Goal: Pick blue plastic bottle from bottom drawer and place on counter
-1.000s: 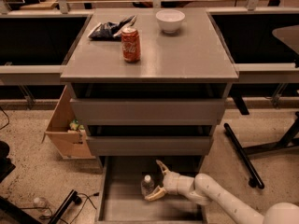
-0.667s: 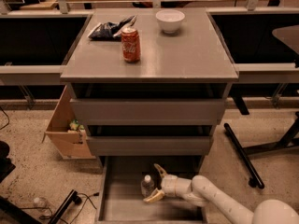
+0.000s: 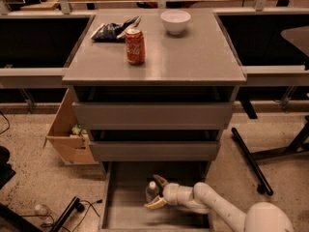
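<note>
The blue plastic bottle (image 3: 152,191) stands upright in the open bottom drawer (image 3: 125,211), its white cap showing at the top. My gripper (image 3: 155,193) reaches in from the lower right, with one fingertip behind the bottle and one in front, so the fingers sit around it. The white arm runs off toward the bottom right corner. The counter (image 3: 193,57) is the grey top of the cabinet, above the two closed drawer fronts.
On the counter stand a red soda can (image 3: 135,46), a white bowl (image 3: 175,21) and a dark snack bag (image 3: 112,30). A cardboard box (image 3: 67,132) stands on the floor at the cabinet's left. Black chair legs (image 3: 251,161) lie on the right.
My gripper has slid a little to the left in the drawer and now sits closer around the bottle. The bottle stays in place.
</note>
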Available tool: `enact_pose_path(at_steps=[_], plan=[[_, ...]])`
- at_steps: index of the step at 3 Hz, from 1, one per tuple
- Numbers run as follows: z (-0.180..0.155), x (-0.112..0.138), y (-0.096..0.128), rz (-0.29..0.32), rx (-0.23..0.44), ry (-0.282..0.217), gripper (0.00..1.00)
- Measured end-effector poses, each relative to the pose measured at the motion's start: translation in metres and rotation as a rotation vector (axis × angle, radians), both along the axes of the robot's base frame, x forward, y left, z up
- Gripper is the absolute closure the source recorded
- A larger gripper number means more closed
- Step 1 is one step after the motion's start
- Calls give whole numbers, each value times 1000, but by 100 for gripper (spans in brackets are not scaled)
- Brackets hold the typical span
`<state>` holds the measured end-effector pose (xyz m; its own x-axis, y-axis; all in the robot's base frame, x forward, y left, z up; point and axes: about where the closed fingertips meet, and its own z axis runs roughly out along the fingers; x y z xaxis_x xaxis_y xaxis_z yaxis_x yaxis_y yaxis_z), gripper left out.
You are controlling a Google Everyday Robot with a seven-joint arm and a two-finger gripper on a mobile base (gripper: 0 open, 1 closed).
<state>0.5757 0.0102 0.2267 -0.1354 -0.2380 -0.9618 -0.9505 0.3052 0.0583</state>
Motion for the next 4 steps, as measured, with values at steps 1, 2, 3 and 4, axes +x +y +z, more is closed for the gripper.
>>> enact_pose_path(at_steps=[1,2,3,4], plan=[[-4,4,9,29,6,6,39],[-5,4,10,31,6,6,63],[-5,4,10,31,6,6,86],[16,-6,14,39,0,7,100]])
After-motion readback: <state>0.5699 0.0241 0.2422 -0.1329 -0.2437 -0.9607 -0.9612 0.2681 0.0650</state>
